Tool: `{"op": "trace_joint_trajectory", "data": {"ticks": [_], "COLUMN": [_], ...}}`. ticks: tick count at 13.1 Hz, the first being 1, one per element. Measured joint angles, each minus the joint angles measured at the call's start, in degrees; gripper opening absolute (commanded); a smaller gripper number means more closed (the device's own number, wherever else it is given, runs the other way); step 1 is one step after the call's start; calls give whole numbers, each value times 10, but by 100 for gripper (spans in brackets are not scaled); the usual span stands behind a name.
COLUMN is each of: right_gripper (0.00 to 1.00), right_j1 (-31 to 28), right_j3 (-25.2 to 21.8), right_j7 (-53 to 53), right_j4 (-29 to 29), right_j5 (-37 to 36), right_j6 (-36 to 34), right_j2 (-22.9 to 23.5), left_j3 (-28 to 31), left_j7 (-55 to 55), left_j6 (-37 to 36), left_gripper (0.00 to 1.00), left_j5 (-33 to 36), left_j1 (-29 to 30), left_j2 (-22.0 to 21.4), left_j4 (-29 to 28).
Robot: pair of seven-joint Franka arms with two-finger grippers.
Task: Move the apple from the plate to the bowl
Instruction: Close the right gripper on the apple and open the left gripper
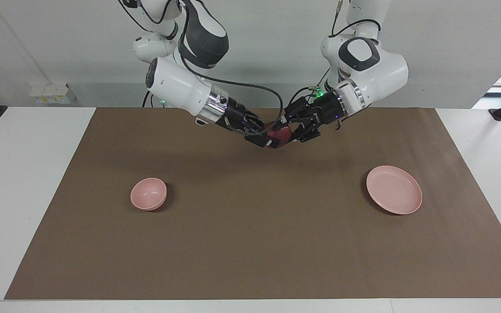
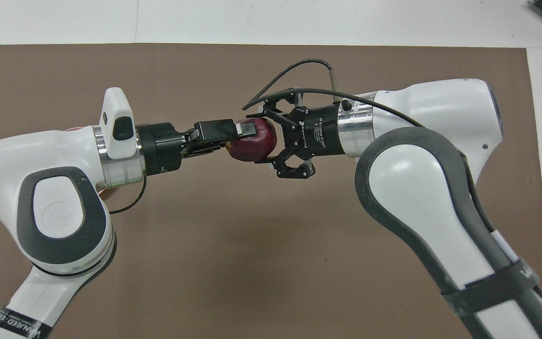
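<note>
In the overhead view both dishes are hidden under the arms or cut off from view. In the facing view the apple (image 1: 278,135) is mostly masked by the two grippers around it; only part of its dark red skin shows.

Apple (image 2: 253,140): small, roundish, dark red, glossy, held in the air over the middle of the brown mat (image 1: 250,243), well apart from both dishes.

Facing view, left to right:
- One bowl (image 1: 148,194), pale pink, deep, empty, toward the right arm's end of the table.
- Right gripper (image 1: 264,140), over the mat's middle, fingers closing around the apple from one side but not yet gripping it.
- Left gripper (image 1: 288,134), clamped on the apple from the other side; one grey fingertip pad (image 2: 245,128) lies flat on the fruit's top.
- One plate (image 1: 394,189), pale pink, flat, empty, toward the left arm's end.

Count: one apple, one bowl, one plate, two grippers.
</note>
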Motion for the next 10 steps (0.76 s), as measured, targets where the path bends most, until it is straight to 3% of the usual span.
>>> {"op": "trace_joint_trajectory", "data": {"ticks": [1,2,3,4,5,10], "right_gripper": [0,0,0,0,0,0], "right_j1": [0,0,0,0,0,-1], "right_j3": [0,0,0,0,0,-1], "right_j7": [-1,-1,-2,-4,-7,-22], "right_j4": [0,0,0,0,0,0], "right_j5": [0,0,0,-1,-1,-27], "right_j6": [0,0,0,0,-1,-4], "right_j2": [0,0,0,0,0,1], "left_j3": [0,0,0,1,1,3], "left_j7": [0,0,0,0,0,-3], "left_j6": [0,0,0,-2,-4,-7], "left_gripper": [34,39,55,82,100,100], "left_j5": [0,0,0,0,0,0], "left_j1": [0,0,0,0,1,1], "left_j2": [0,0,0,0,0,-1], "left_j4": [0,0,0,0,0,2]}}
